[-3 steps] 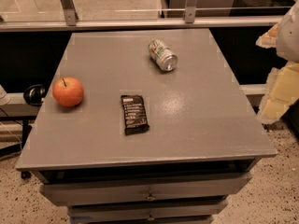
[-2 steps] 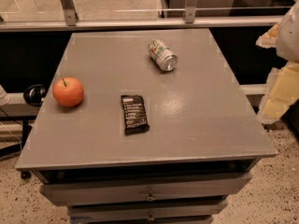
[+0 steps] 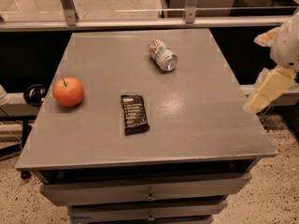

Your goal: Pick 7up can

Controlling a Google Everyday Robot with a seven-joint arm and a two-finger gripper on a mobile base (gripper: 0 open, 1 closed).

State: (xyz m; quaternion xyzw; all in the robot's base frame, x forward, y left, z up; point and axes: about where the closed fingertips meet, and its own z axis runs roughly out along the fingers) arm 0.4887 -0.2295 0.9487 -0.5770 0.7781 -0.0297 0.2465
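Note:
The 7up can (image 3: 163,55) lies on its side on the far middle of the grey table (image 3: 201,125), silvery-white with green and red markings, its shiny end facing the near right. My gripper (image 3: 262,96) is a cream-coloured piece hanging off the white arm at the right edge of the camera view. It is beyond the table's right edge, well to the right of the can and nearer the front, and touches nothing.
A red apple (image 3: 68,91) sits at the table's left. A black snack wrapper (image 3: 134,114) lies near the middle front. Drawers (image 3: 149,195) run below the tabletop. A rail with metal posts (image 3: 190,3) runs behind the table.

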